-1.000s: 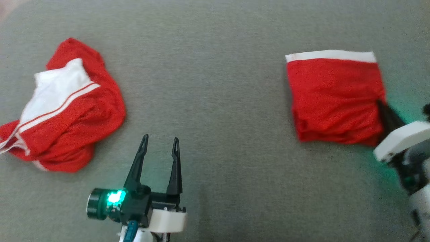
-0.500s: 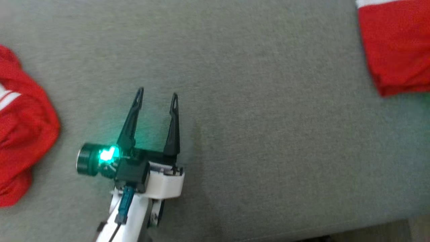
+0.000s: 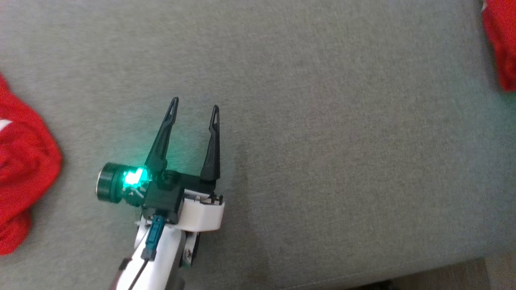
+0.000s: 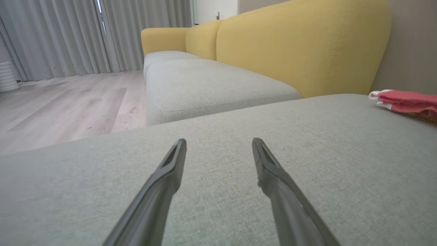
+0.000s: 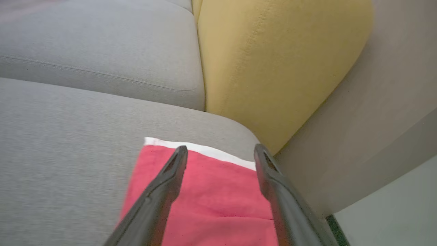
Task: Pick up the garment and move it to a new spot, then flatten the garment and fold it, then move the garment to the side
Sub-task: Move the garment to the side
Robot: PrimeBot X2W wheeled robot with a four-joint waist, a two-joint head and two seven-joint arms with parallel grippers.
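Right wrist view: folded red garment (image 5: 218, 194), white hem, flat at corner of grey cushion (image 5: 68, 112) beside yellow backrest (image 5: 273, 68); right gripper (image 5: 221, 148) spread over it. Head view adds left gripper (image 3: 195, 103) spread, empty, and crumpled red garment (image 3: 24, 169) at cushion's left side.

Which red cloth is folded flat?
The folded cloth by the right claw, flat with a straight white edge. The other cloth is bunched up.

Yellow-backed grey sofa (image 4: 211, 85), wood floor (image 4: 68, 102), grey curtains (image 4: 68, 34).
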